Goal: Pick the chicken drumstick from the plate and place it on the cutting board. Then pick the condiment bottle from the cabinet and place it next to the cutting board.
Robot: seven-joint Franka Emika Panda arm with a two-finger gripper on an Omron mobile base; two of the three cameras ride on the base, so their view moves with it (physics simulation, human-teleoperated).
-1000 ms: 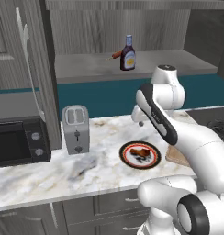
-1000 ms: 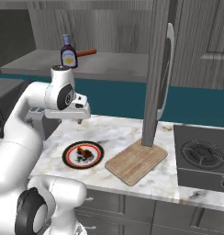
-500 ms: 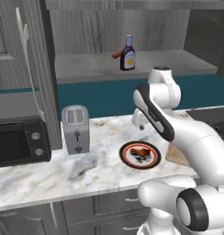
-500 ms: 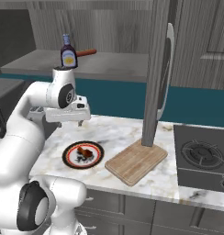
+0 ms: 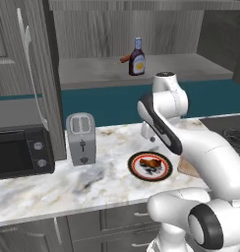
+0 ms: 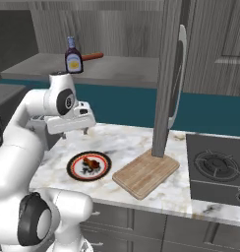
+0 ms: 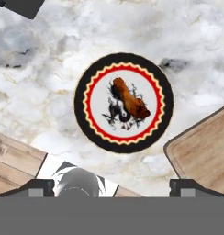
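Reddish-brown chicken drumstick (image 7: 130, 102) on plate (image 7: 93, 73) | hand view: gripper (image 7: 114, 186) spread above

Marble counter (image 5: 53, 184) carries toaster (image 5: 80, 138), microwave (image 5: 16, 150), plate (image 6: 75, 171), cutting board (image 6: 145, 173). Cabinet shelf (image 5: 92, 74) carries bottle (image 5: 137, 57).

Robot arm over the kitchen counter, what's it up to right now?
The arm's gripper hangs above the plate, holding nothing. The chicken drumstick lies on the plate, untouched. The cutting board beside the plate is bare. The condiment bottle stands upright on the cabinet shelf, with a thin red stick lying next to it. Neither step is done yet.
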